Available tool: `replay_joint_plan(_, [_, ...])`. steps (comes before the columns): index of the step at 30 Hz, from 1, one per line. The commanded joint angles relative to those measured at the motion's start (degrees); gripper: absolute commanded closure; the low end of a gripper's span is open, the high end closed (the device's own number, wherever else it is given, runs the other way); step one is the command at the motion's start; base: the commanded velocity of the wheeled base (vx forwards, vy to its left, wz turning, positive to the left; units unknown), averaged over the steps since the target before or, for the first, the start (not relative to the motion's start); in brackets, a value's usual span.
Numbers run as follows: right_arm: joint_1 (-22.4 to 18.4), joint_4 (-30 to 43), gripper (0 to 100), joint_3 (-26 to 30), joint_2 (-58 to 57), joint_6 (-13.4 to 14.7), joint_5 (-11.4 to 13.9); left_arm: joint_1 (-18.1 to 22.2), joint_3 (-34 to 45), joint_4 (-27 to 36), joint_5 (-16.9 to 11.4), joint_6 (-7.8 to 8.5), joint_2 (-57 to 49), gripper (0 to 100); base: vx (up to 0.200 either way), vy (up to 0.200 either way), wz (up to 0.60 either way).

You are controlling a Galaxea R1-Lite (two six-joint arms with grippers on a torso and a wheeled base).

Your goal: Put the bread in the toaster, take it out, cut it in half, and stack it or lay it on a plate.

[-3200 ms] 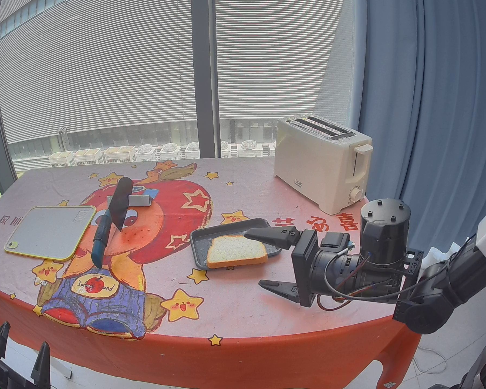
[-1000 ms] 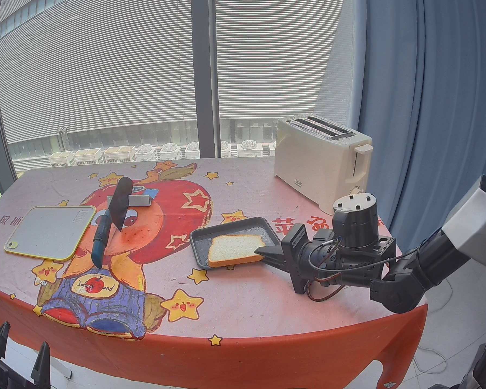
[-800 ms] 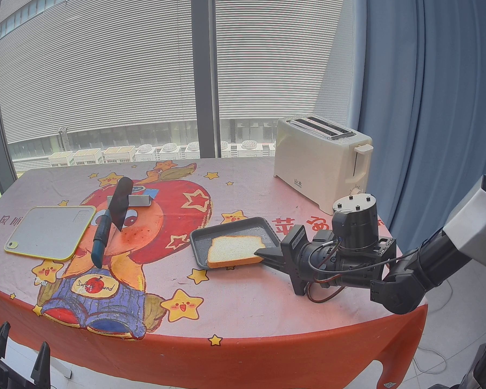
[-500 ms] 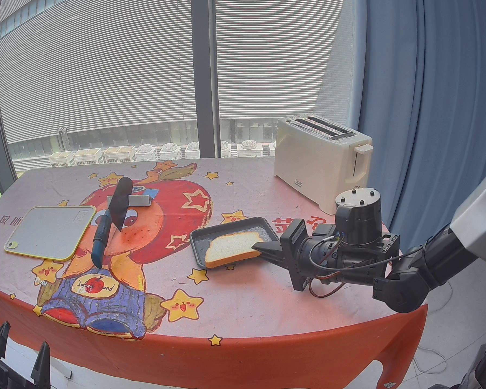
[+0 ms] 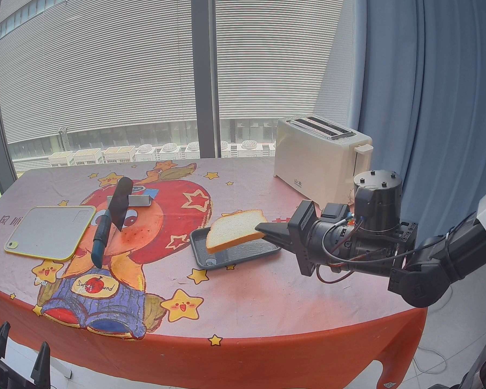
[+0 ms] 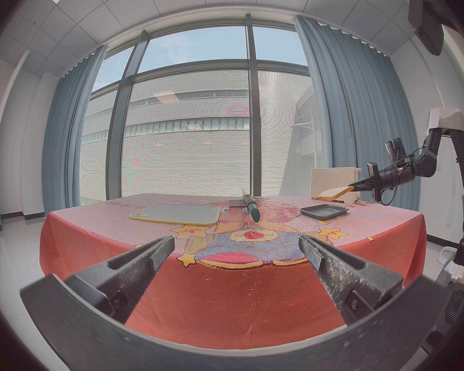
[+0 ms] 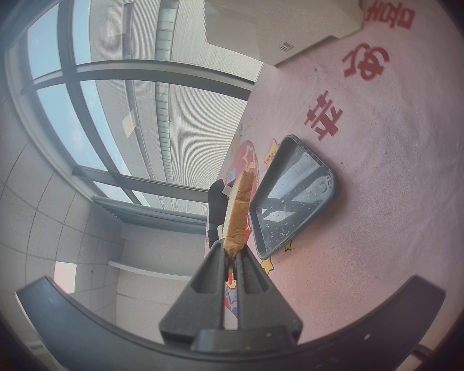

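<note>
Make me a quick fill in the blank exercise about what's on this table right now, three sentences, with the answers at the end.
1. The right gripper is shut on one edge of the ____.
2. The left gripper is ____.
3. Both slots of the toaster are ____.
Missing words: bread; open; empty.

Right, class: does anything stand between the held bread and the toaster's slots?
Nothing visible does. The bread, in the right gripper, hangs above the tray; open tablecloth lies between it and the toaster, whose slots look empty.
</note>
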Motion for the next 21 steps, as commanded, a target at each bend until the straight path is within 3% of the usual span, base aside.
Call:
replay_joint_plan(1, [-0.06,0.07,100,0.45,-2.46,-1.59,-0.72,0.0,1.01,-0.01,0.02,0.0,-0.66,0,0.0,0.0,0.0])
replay_joint_plan(3, [0.03,0.07,100,0.8,-3.17,-5.11,-2.65,0.0,1.01,-0.01,0.02,-0.08,-0.66,0,0.0,0.0,0.0])
replay_joint_plan(7, [0.47,-0.2,100,0.97,-4.93,-8.98,-5.2,0.0,1.01,-0.01,0.02,-0.08,-0.66,0,0.0,0.0,0.0])
replay_joint_plan(21, [1.61,-0.46,100,2.91,-11.69,-17.06,-6.78,0.0,1.01,-0.01,0.02,-0.08,-0.75,0,0.0,0.0,0.0])
